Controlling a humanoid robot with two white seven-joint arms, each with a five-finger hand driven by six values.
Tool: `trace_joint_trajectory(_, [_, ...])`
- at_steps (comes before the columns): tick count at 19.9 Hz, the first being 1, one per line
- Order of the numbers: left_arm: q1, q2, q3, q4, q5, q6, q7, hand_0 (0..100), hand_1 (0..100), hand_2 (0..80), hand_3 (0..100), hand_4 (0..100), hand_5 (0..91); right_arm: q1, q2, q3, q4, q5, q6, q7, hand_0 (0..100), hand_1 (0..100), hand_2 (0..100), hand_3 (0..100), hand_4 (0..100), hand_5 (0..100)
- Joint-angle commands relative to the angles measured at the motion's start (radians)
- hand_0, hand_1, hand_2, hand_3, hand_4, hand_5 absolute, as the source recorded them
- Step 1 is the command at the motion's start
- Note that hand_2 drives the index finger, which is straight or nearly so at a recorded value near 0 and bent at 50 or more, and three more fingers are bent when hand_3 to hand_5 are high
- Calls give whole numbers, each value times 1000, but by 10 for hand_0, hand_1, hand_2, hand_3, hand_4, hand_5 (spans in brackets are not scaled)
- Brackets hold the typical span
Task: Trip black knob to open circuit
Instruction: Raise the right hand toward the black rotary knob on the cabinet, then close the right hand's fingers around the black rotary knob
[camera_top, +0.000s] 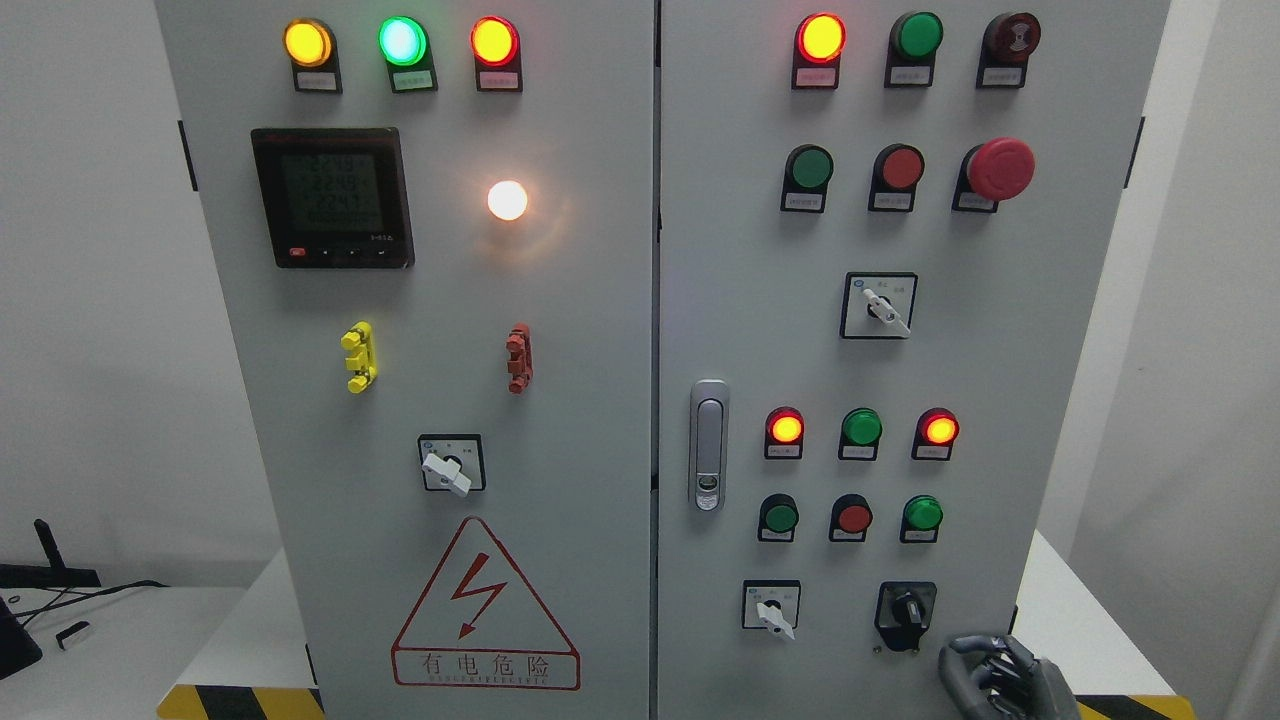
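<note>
Hovering just below black knob, curled right hand.

The black knob is a small rotary switch on a black square plate, mounted flat on the grey cabinet door. Its pointer handle stands roughly upright, tilted slightly left. It sits just above and a little left of the right hand, not touching it.
</note>
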Motion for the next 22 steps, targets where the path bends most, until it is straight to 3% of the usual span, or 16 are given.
trace_joint_trajectory(1, [0, 0, 0, 0, -31, -1, 1, 120, 389, 0, 0, 0, 0, 6, 3, 13, -34, 1, 8, -5, 478, 790, 494, 847, 758, 779])
trace_joint_trajectory(22, [0, -1, 0, 0, -31, -1, 1, 120, 389, 0, 0, 0, 0, 11, 9, 56, -52, 1, 17, -22, 478, 792, 495, 848, 757, 779])
